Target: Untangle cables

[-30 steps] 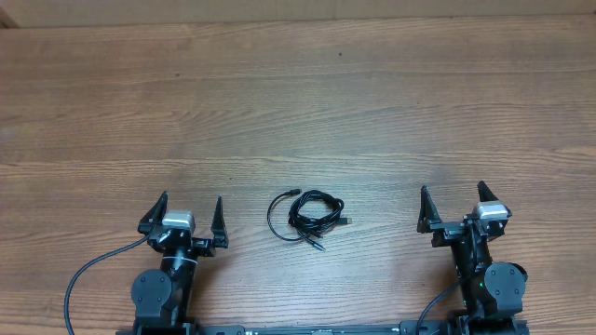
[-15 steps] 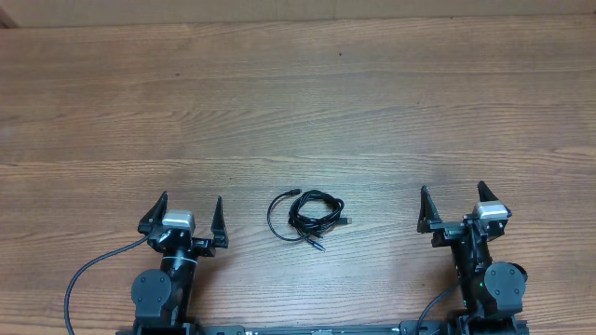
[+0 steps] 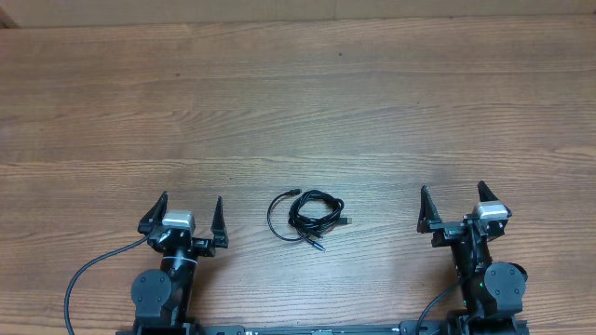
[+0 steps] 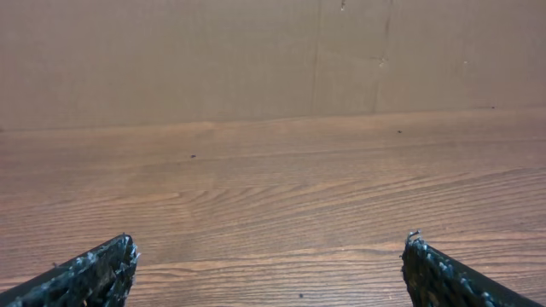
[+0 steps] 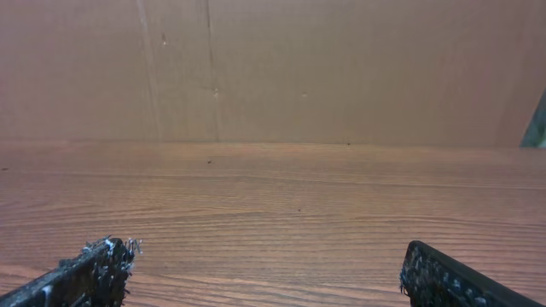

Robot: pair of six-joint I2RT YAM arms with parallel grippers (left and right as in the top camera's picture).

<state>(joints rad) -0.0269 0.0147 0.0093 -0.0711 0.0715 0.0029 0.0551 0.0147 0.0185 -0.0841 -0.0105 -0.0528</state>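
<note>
Black-fingered and empty, the left gripper at 7 o'clock and the right gripper at 5 o'clock sit at the near edge of the wooden table, each with its jaws spread wide and nothing between them. Between the two, at about 6 o'clock and well apart from both, lie the cables: a small bundle of thin black cords, one loop spilling toward 9 o'clock and a silvery plug tip poking out toward 3 o'clock. Neither wrist camera catches the bundle; each shows only bare wood running out to a brown backdrop at 12 o'clock. The untangling looks not yet begun. The hazard ahead is a grab at the whole coil rather than a single strand, which would likely drag the bundle along or cinch the tangle tighter; cords this thin may also slip from the fingers.
</note>
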